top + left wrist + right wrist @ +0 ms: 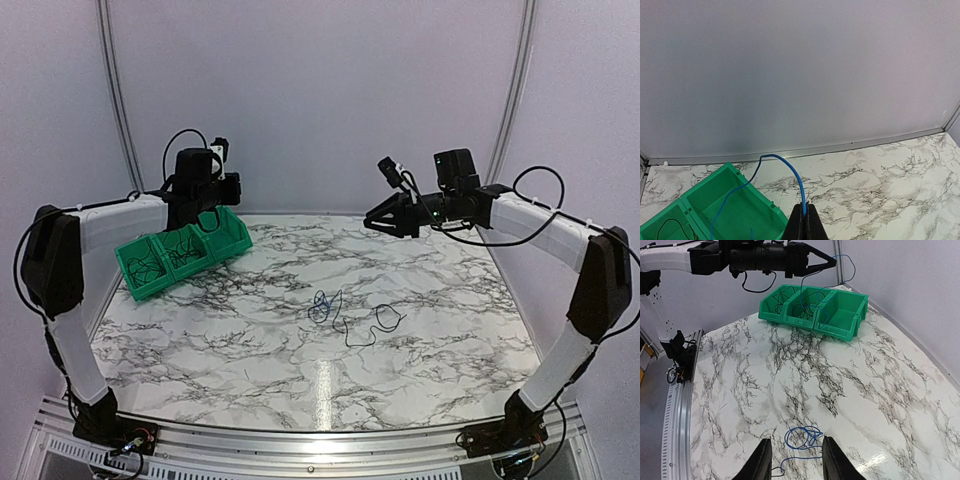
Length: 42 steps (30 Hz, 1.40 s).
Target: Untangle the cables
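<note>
A green three-compartment bin [195,262] at the far-left corner of the white, grey-veined marble tabletop [250,345]

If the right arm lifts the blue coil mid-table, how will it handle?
Probably floppy: the blue cable in the left gripper's jaws arcs, then droops into the green bin. The blue coil looks thin, so likely light; its loops may drag the black cable beside it.

No text, label, brand, number or sign is legible in any view. The green plastic three-compartment bin [235,240] and the white marble-patterned tabletop [250,350] around it show unmarked surfaces.
</note>
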### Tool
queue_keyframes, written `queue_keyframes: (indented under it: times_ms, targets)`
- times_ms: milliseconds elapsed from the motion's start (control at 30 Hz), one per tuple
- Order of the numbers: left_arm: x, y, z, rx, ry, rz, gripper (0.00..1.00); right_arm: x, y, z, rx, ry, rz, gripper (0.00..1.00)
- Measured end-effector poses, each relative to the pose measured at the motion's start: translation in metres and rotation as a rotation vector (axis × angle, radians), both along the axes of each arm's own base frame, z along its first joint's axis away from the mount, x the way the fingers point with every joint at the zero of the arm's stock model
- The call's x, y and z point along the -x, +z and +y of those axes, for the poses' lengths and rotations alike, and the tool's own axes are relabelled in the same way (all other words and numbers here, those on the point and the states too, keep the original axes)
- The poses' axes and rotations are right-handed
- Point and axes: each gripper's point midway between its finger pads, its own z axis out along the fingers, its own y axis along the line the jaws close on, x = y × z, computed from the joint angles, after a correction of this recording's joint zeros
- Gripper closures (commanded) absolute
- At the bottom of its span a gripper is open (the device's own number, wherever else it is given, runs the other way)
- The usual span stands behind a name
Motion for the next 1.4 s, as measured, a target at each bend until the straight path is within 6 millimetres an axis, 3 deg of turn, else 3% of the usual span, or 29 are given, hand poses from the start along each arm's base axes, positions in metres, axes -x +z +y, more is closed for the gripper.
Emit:
queue_keyframes:
  times_ms: [700, 1200, 1400]
  targets:
    - [-0.027, -0.038, 0.025, 0.018, 0.048, 0.073, 1.00, -0.002, -0.009, 0.000, 0.017, 0.001, 0.006, 0.66]
    - [-0.095, -0.053, 0.047, 0.079, 0.108, 0.070, 1.00, -0.005, -0.021, 0.000, 0.043, 0.000, 0.012, 0.67]
    - [-0.109, -0.070, 0.054, 0.078, 0.125, 0.089, 1.00, -0.008, -0.032, 0.000, 0.062, -0.004, 0.032, 0.68]
